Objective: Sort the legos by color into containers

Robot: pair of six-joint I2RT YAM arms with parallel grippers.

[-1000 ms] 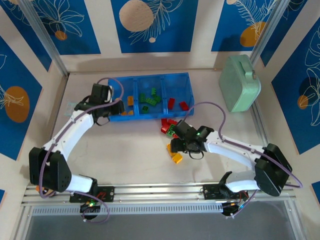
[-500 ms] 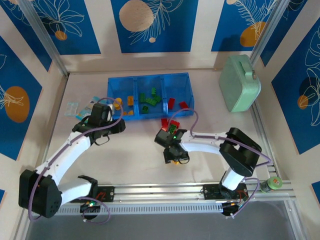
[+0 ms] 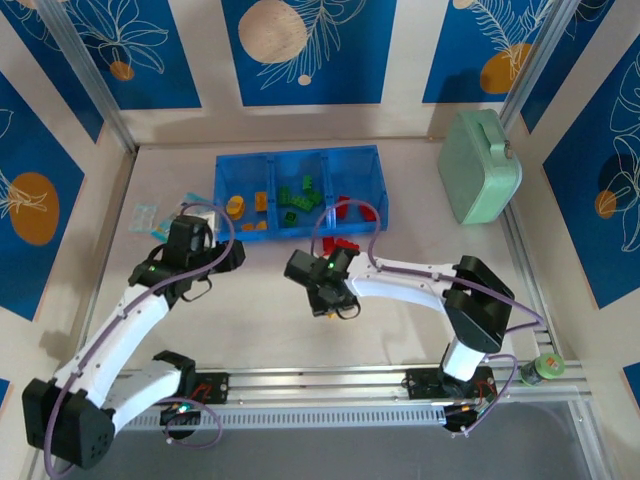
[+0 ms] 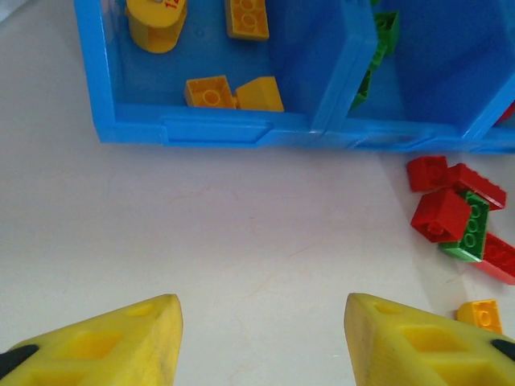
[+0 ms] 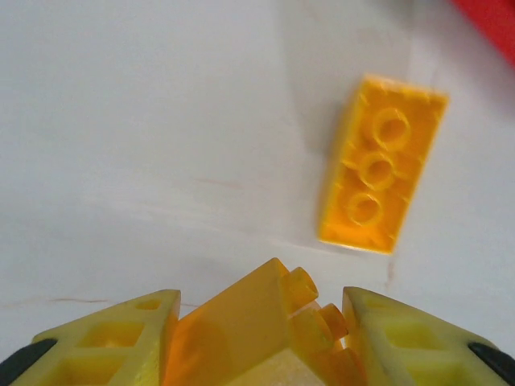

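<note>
Pale bench point(image 3: 262, 300) under blue-and-cream wall panels; the right pincer point(image 5: 257, 305) is clenched on an orange sloped brick point(image 5: 241, 330), lifted clear of the surface.
The brick is pinched across its sides between both fingers, probably so it can be carried to the tray point(image 4: 209, 129), whose left compartment point(image 4: 201, 48) already holds the orange pieces. It sits canted in the grip, with its studs turned forward and toward the right finger; its long axis cannot be told. Ahead of this pincer and a little right, a flat brick point(image 5: 378, 165) lies on the bench, hollow underside up, its long axis running away from the fingers and leaning right at the far end. The left pincer point(image 4: 261, 310) is released and empty over bare bench just short of the tray's near wall — likely free for the red and green pile point(image 4: 455, 213) ahead to its right.
</note>
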